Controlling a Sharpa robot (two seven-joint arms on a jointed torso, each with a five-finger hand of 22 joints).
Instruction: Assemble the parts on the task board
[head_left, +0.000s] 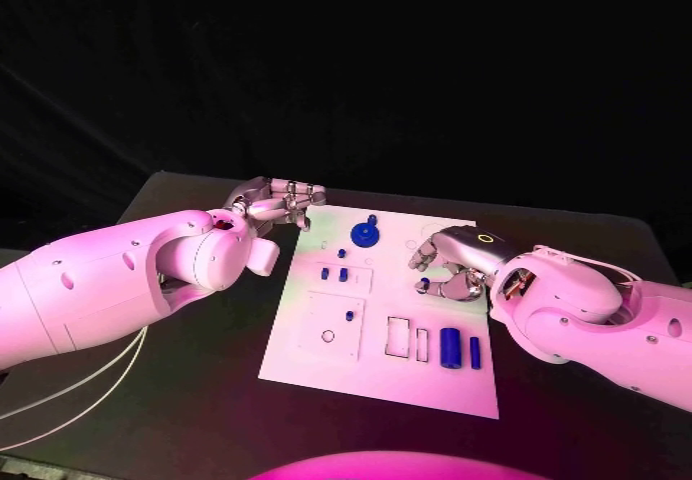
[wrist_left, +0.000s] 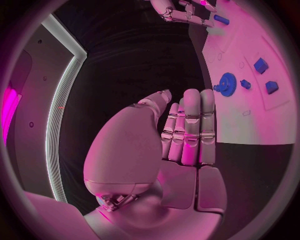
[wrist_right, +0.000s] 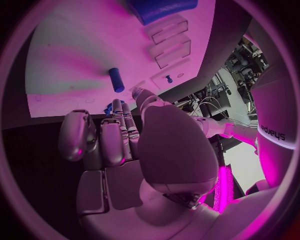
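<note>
The white task board (head_left: 378, 375) lies mid-table. A blue gear (head_left: 366, 235) stands near its far edge, also seen from the left wrist as the gear (wrist_left: 225, 84). Small blue parts (head_left: 335, 272) sit below it, and a blue peg (head_left: 349, 315) stands in a square recess. Two blue cylinders (head_left: 451, 347) lie near the right edge beside two empty slots (head_left: 398, 336). My left hand (head_left: 277, 205) hovers at the board's far left corner, fingers straight, holding nothing. My right hand (head_left: 450, 265) curls over the board's right side. A short blue cylinder (wrist_right: 116, 80) lies just past its fingertips, and a blue bit (wrist_right: 109, 107) shows between them; whether it is held is unclear.
The black table (head_left: 173, 400) surrounds the board, with bare room at the near left and near right. White cables (head_left: 87, 390) trail over the table's left edge under my left arm.
</note>
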